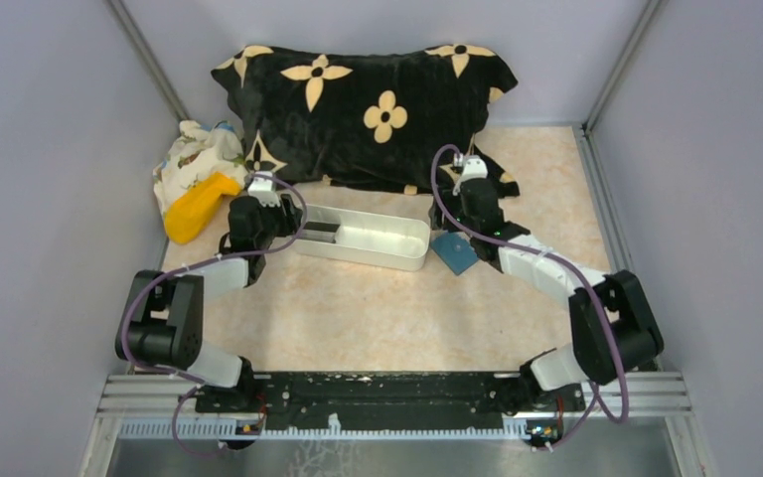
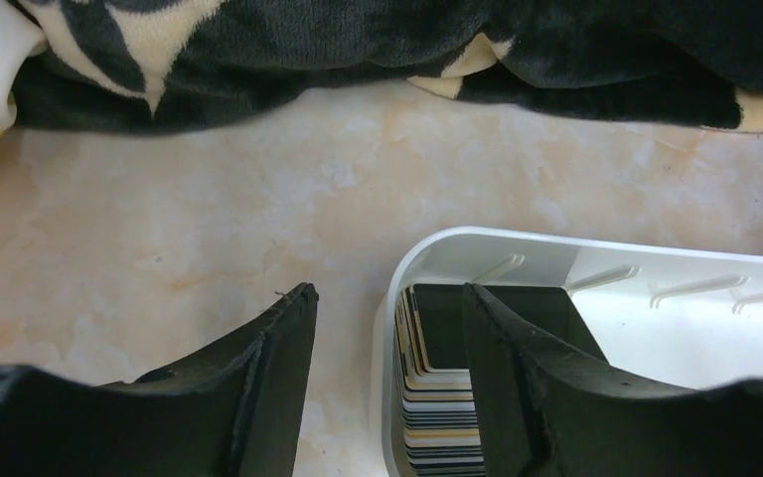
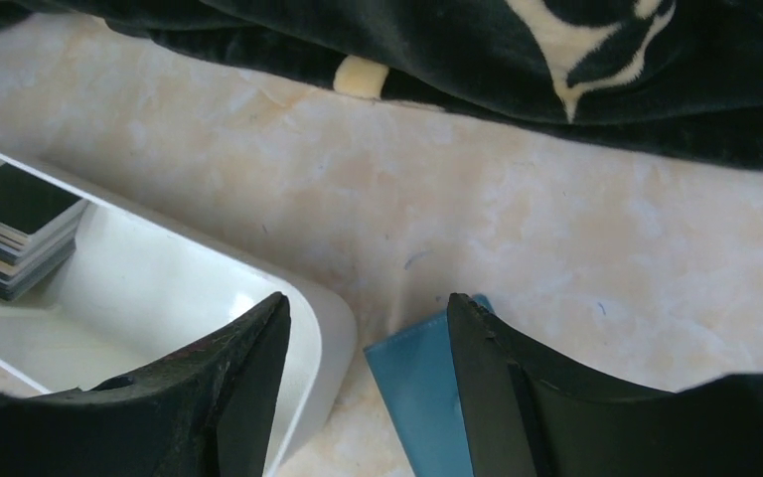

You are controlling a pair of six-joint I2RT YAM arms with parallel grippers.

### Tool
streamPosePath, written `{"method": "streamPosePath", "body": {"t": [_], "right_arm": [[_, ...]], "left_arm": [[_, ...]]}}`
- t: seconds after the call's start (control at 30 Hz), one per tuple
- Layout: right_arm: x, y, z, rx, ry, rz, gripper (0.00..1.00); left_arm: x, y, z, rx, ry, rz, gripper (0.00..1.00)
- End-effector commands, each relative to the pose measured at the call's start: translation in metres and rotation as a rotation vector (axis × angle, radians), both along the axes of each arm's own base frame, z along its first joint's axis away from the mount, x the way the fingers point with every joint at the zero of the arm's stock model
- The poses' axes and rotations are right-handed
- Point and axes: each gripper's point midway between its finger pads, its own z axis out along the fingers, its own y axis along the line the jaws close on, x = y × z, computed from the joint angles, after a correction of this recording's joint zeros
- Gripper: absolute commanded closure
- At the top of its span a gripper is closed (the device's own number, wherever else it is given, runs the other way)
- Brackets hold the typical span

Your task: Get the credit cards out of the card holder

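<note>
The credit cards (image 2: pixel 435 397) are stacked at the left end of a long white tray (image 2: pixel 536 263). The top one is dark, and the edges below it show banded grey, silvery and tan. The left gripper (image 2: pixel 387 293) is spread wide and pinches nothing. One finger (image 2: pixel 278 378) hangs outside the tray's end wall over the marbled table (image 1: pixel 378 318), and the other is inside, just beside the stack; whether it touches the cards I cannot tell. Further right, the blue-teal card holder (image 3: pixel 412 388) lies flat on the table just beside the tray's rounded right end, with a narrow gap between them. The right gripper (image 3: pixel 368 303) is also spread wide and empty, with one finger above the tray's end and the other above the holder. Both wrist views show the cards' banded edges. Only the top view shows the whole layout: the tray crosswise between both arms, a black plush cloth with tan flowers (image 1: pixel 368 99) behind it, and a yellow object (image 1: pixel 197 207) at the far left.
</note>
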Motion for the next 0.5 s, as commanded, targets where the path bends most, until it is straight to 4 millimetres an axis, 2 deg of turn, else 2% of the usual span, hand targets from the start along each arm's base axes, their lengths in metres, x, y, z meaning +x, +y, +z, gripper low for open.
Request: {"method": "streamPosePath", "body": {"t": [0.0, 0.1, 0.17, 0.2, 0.27, 0.47], "right_arm": [[0.033, 0.023, 0.041, 0.074, -0.085, 0.032, 0.40], [0.050, 0.027, 0.035, 0.051, -0.062, 0.018, 0.40], [0.063, 0.030, 0.026, 0.029, -0.038, 0.005, 0.46], [0.070, 0.033, 0.009, 0.013, -0.009, 0.005, 0.49], [0.078, 0.040, -0.006, 0.003, 0.019, 0.021, 0.53], [0.075, 0.055, -0.028, 0.035, 0.070, 0.090, 0.58]], "left_arm": [[0.000, 0.006, 0.017, -0.031, -0.069, 0.039, 0.34], [-0.002, 0.003, 0.018, -0.050, -0.075, 0.027, 0.33], [-0.003, 0.002, 0.018, -0.055, -0.075, 0.023, 0.33], [-0.003, 0.002, 0.017, -0.056, -0.072, 0.022, 0.33], [-0.001, 0.002, 0.016, -0.056, -0.068, 0.023, 0.32], [0.016, 0.013, 0.014, -0.076, -0.042, 0.067, 0.32]]}}
